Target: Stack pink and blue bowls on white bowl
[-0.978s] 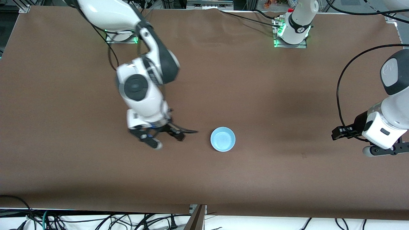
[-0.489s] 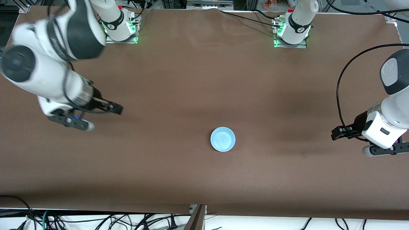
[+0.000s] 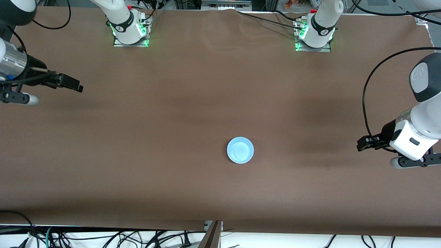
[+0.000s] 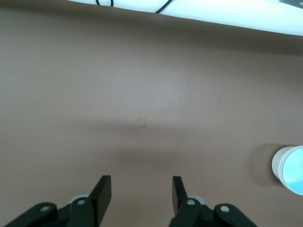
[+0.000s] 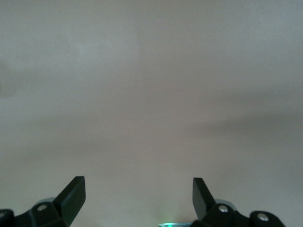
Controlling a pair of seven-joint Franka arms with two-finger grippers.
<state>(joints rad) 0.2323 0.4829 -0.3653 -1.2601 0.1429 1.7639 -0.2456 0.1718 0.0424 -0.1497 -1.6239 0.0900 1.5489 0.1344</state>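
The light blue bowl (image 3: 240, 150) sits upright in the middle of the table. In the left wrist view the blue bowl (image 4: 294, 171) shows at the edge, with a whitish wall (image 4: 277, 163) and thin rim lines under it, like the white bowl beneath. I cannot make out the pink bowl. My right gripper (image 3: 24, 99) is over the right arm's end of the table, away from the bowl; its jaws stand open and empty (image 5: 138, 189). My left gripper (image 3: 399, 162) waits over the left arm's end of the table, open and empty (image 4: 141, 189).
The brown table cover (image 3: 220, 86) is bare around the bowl. The arm bases (image 3: 129, 27) (image 3: 315, 34) stand along the table edge farthest from the front camera. Cables hang below the nearest edge (image 3: 103, 237).
My right arm has swung away from beside the blue bowl to its own end of the table, gripper empty. The bowl and my left arm have not moved.
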